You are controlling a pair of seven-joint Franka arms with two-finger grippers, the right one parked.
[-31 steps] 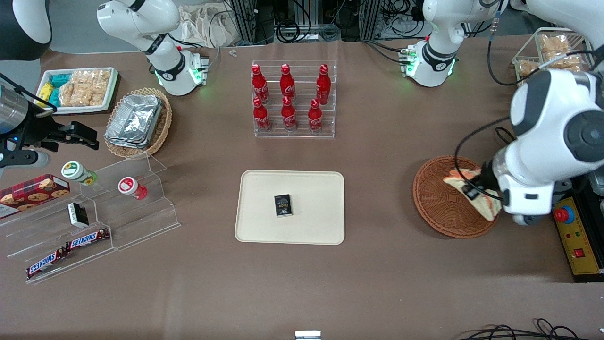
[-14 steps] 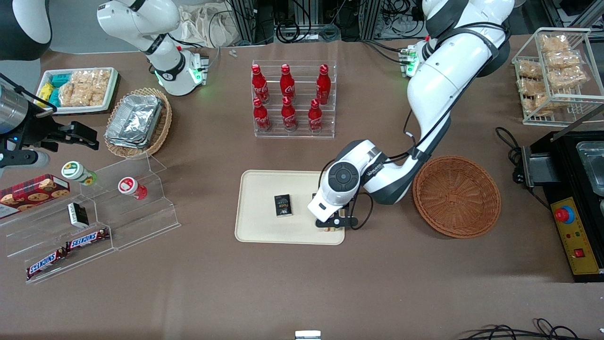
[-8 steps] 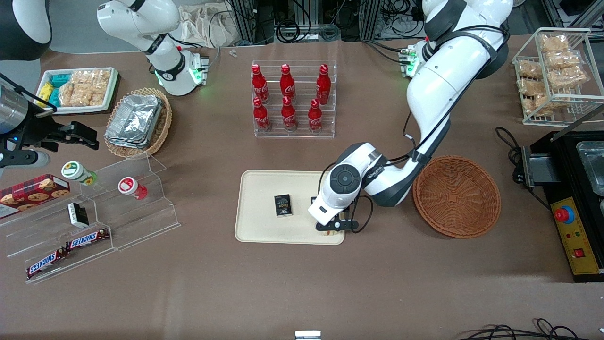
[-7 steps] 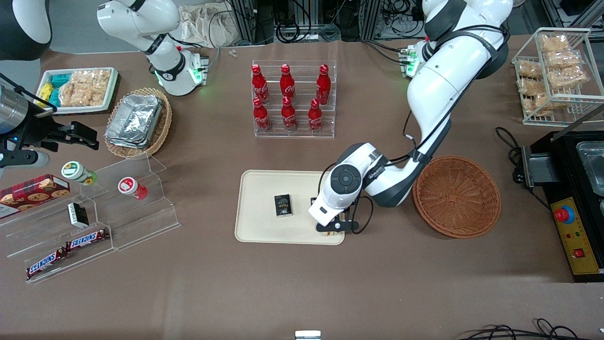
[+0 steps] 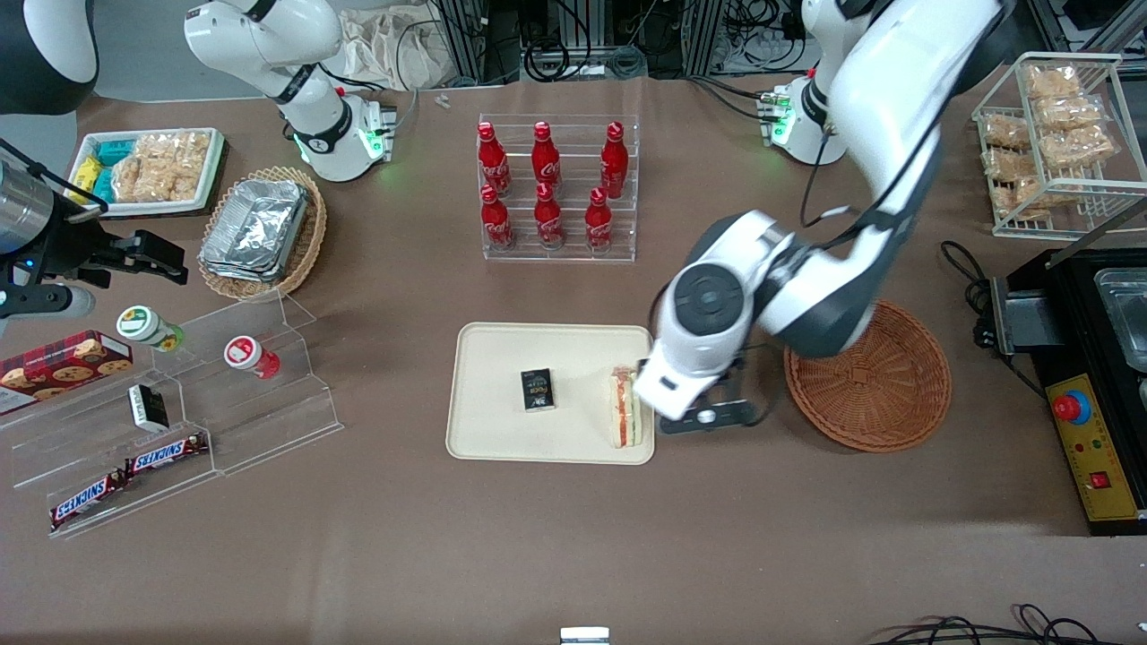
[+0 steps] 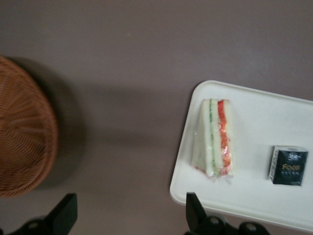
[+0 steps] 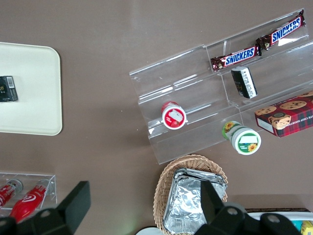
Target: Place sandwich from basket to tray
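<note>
brown table [image 5: 573, 537]: sandwich [image 5: 625, 407] on tray [image 5: 502, 430] edge; end effector [image 6: 131, 215] open, raised btwn tray & basket [image 5: 874, 394].

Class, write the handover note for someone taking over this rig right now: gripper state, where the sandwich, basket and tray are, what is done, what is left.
Gripper: open, holding nothing, raised above the bare table between tray and basket.
Sandwich: lying on the tray, at its edge nearest the basket, beside a small black box.
Basket: holds nothing, toward the working arm's end.
Done: sandwich placed and released.
Left: only parking the arm, most likely.
</note>
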